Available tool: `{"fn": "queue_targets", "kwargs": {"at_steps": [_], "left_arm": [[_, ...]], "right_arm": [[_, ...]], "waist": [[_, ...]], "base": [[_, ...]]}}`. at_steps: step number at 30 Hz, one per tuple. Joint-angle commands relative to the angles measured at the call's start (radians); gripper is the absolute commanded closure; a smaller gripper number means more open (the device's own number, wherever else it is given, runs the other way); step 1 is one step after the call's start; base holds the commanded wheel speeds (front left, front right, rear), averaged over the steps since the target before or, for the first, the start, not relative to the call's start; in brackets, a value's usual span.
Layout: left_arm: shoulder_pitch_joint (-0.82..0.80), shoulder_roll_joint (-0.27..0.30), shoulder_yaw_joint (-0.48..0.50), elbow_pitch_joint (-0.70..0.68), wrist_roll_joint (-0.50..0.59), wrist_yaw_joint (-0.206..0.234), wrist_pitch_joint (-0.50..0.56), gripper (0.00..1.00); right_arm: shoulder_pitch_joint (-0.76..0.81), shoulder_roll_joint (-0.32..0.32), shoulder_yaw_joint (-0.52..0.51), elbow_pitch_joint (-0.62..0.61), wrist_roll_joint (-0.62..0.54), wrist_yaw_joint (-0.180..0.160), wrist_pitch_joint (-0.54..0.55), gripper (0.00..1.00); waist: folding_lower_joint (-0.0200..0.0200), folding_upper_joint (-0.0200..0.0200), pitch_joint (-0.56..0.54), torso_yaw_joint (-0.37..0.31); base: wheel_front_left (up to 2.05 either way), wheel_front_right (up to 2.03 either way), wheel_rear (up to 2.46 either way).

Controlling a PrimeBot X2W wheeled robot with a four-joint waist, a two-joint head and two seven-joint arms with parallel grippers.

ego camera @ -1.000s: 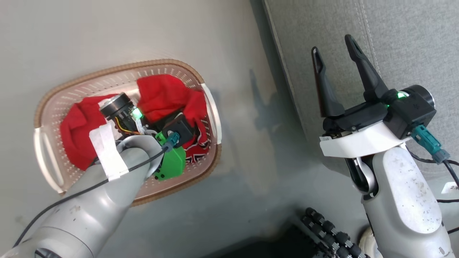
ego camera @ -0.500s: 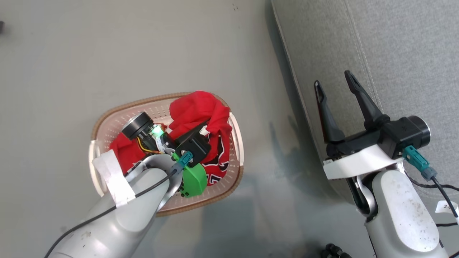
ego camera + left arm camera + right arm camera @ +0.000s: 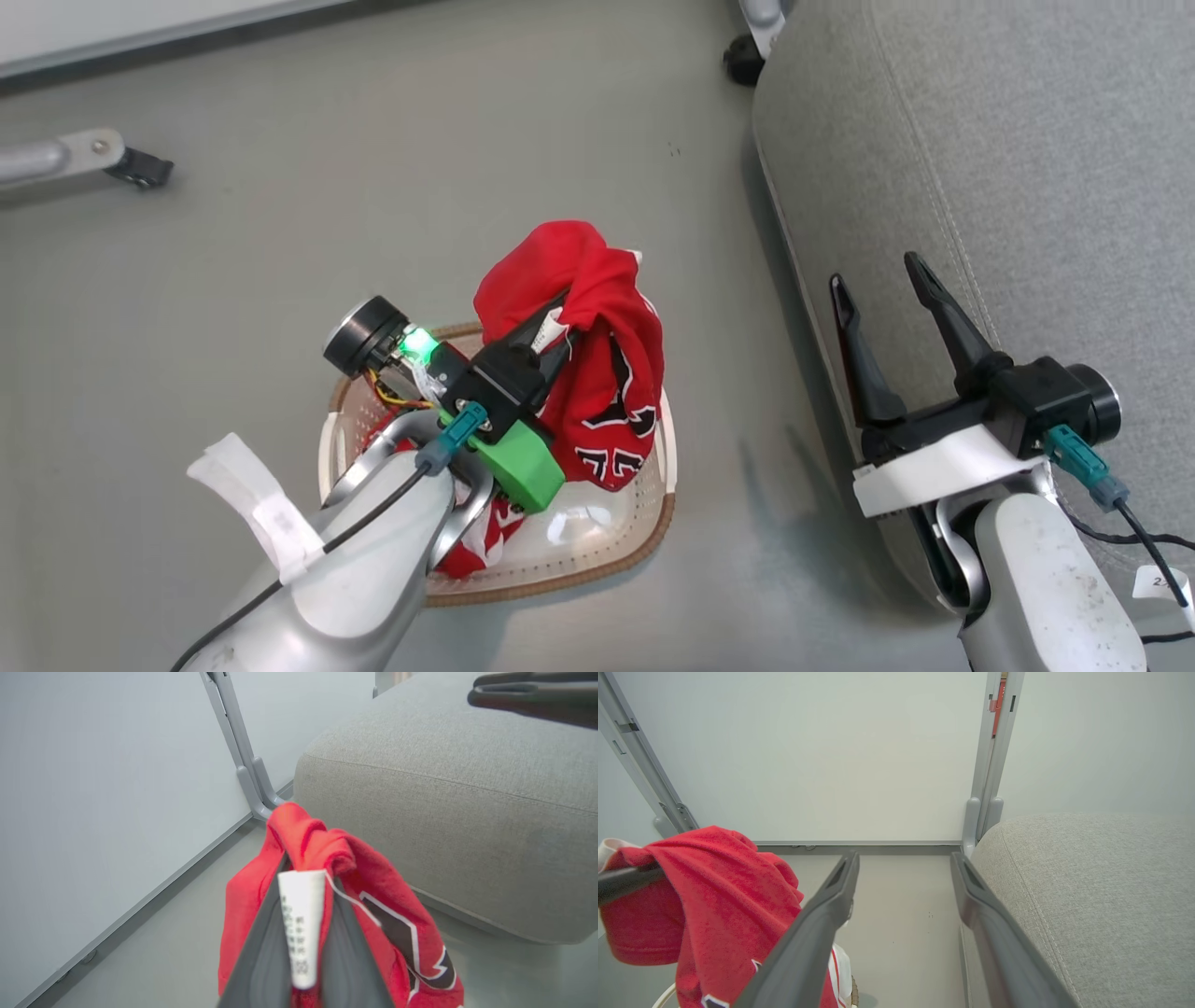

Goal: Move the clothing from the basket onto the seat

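My left gripper (image 3: 557, 329) is shut on the red jersey (image 3: 602, 373), which hangs bunched above the basket (image 3: 653, 523) with its black-and-white numerals showing. In the left wrist view the fingers pinch the jersey (image 3: 373, 891) by its white tag (image 3: 301, 924). More red clothing with white stripes (image 3: 476, 551) lies in the basket under my left arm. The light-grey seat (image 3: 1027, 140) lies to the right. My right gripper (image 3: 873, 271) is open with nothing in it, over the seat's near edge. The right wrist view shows the jersey (image 3: 719, 896) left of its fingers and the seat (image 3: 1087, 882) on the right.
A grey metal leg with a black foot (image 3: 84, 159) lies on the floor at the upper left. A dark caster (image 3: 747, 58) stands by the seat's far corner. A wall's base strip (image 3: 140, 28) runs along the top. Grey frame posts (image 3: 990, 765) stand against the wall.
The head camera has shifted. My left gripper has lifted the jersey up out of the basket, so it now hangs above the rim. The right gripper stays open.
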Motion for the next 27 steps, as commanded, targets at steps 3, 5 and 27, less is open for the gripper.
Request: {"fn": "queue_targets", "kwargs": {"at_steps": [3,5,27], "left_arm": [[0.024,-0.016,0.039,-0.049,-0.008,-0.007,-0.001,1.00],[0.026,-0.023,0.061,-0.075,-0.011,-0.011,-0.001,1.00],[-0.036,-0.069,0.138,-0.223,0.002,-0.027,-0.001,1.00]], "right_arm": [[0.031,-0.004,-0.005,0.007,-0.004,-0.001,-0.002,0.00],[0.041,-0.004,-0.005,0.010,-0.002,0.000,-0.002,0.00],[0.113,-0.004,-0.011,0.013,0.012,-0.001,-0.002,0.00]], "waist": [[0.0000,-0.0001,-0.073,0.034],[0.0000,-0.0001,-0.090,0.037],[0.0000,-0.0001,-0.185,0.036]], "base": [[0.00,0.00,0.00],[0.00,0.00,0.00],[0.00,0.00,0.00]]}}
